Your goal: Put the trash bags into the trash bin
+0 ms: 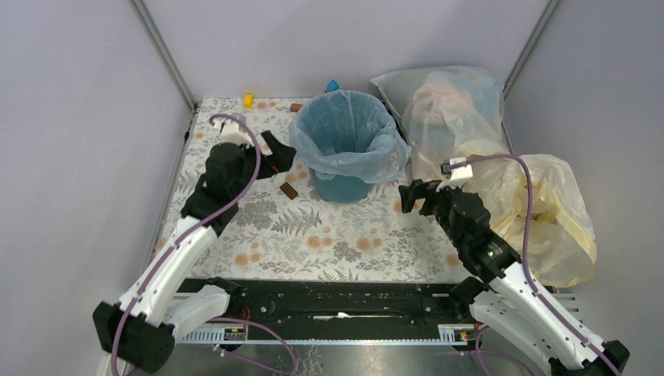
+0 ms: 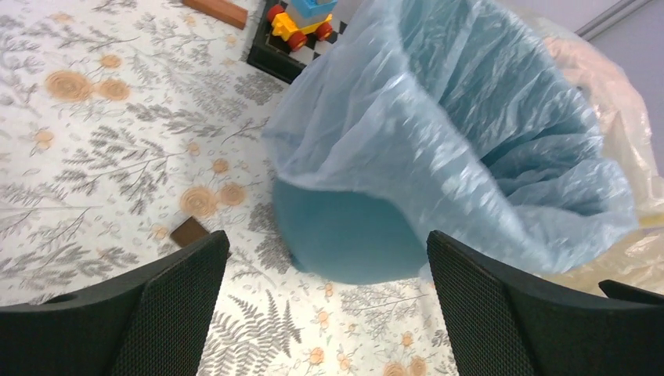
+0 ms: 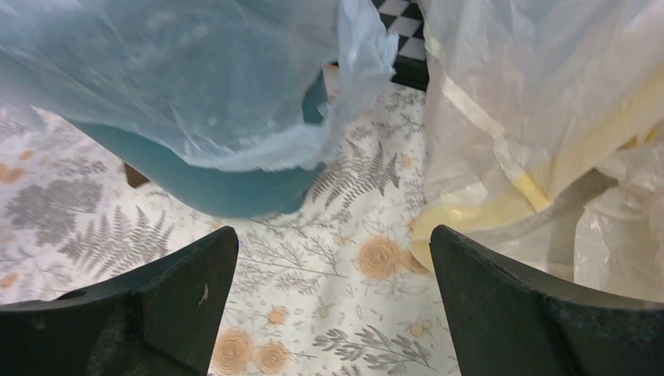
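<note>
Top external view is showing the two arms lying out over the flowered worktop (image 1: 313,243), one on each side of the bin. The left hand (image 1: 280,155) is hanging just beside the bin's left flank, fingers spread wide with nothing between them. The right hand (image 1: 413,196) is hovering near the bin's right flank, also wide and holding nothing. A small brown block (image 1: 289,190) is lying on the worktop just below the left hand.

Between the hands the teal bin (image 1: 344,188) is standing upright. The light-blue trash bag (image 1: 350,125) is sitting inside it, opened out, its mouth folding over the rim all round and draping partway down the outside. Both wrist views are showing that overhang hanging loose, crinkled and uneven in depth. Behind and to the right, a stuffed whitish bag (image 1: 450,110) and a pale-yellow bag (image 1: 548,211) are crowding the bin, the yellow one just beside the right hand.

Judging by this, the lining step is looking all but done. The next move is calling for one of two things. One is a light pinch on the overhang to even it, without dragging the thin film off the rim or tipping the bin. The other is simply clearing both hands away, the right one minding the yellow bag.
</note>
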Controlling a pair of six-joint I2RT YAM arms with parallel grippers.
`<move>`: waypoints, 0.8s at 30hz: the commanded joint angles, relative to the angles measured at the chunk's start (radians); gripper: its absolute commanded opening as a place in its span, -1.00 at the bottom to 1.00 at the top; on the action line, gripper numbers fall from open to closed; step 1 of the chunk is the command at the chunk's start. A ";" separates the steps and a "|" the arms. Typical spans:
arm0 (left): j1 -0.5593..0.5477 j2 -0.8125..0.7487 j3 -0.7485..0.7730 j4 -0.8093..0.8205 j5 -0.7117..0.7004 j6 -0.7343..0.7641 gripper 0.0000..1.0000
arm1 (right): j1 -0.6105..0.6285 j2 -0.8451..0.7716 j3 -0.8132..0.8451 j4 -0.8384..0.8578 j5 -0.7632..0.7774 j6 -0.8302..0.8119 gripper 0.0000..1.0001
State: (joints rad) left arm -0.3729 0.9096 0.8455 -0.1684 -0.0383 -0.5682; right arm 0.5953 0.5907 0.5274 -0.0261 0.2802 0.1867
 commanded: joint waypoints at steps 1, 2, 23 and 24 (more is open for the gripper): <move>0.002 -0.129 -0.156 0.142 -0.082 0.012 0.98 | -0.003 -0.061 -0.140 0.190 0.052 -0.052 0.99; 0.002 -0.156 -0.196 0.156 -0.086 0.009 0.97 | -0.003 -0.071 -0.170 0.197 0.060 -0.050 0.99; 0.002 -0.240 -0.619 0.537 -0.204 0.129 0.97 | -0.141 0.137 -0.401 0.666 0.175 -0.160 0.99; 0.002 -0.238 -0.629 0.560 -0.217 0.148 0.97 | -0.205 0.168 -0.401 0.701 0.117 -0.150 0.99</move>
State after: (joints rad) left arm -0.3729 0.6739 0.2741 0.2150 -0.2161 -0.4942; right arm 0.5327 0.6624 0.1223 0.4595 0.4335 0.0654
